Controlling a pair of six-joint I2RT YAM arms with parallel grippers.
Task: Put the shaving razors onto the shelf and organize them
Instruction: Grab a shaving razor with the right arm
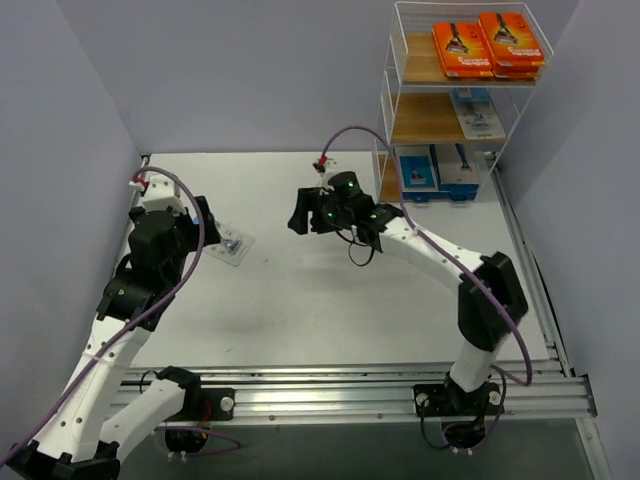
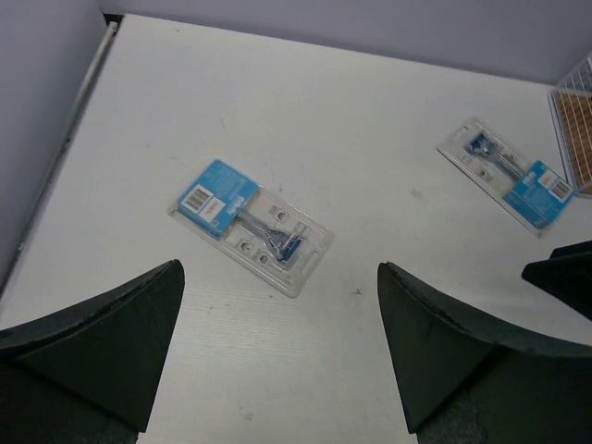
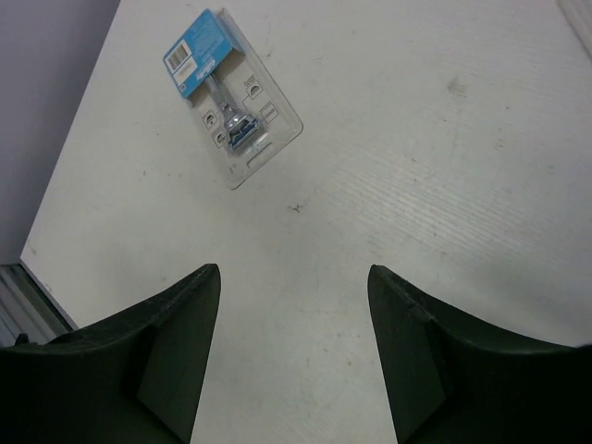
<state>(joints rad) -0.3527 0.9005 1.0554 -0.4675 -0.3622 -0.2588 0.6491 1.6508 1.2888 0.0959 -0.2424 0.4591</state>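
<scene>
Left pincer (image 2: 277, 268) is spread and hovers high up, well away from a blister pack (image 2: 250, 227) lying flat on the desk (image 2: 370, 111). Right pincer (image 3: 293, 268) is spread and empty, facing what looks like the same pack. The shelf (image 1: 455, 110) stands well apart. Watch that the arms don't clash, and that the thin plastic doesn't skid.

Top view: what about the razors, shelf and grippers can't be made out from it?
- One blister pack: shows only in the left wrist view; from above the right arm seems to cover it.
- Shelf, bottom tier: packs overlapped by wire and the tier above; count unclear.
- Left gripper: from above, a dark mass; jaw gap unreadable.
- Pack print: too small in every view.
</scene>
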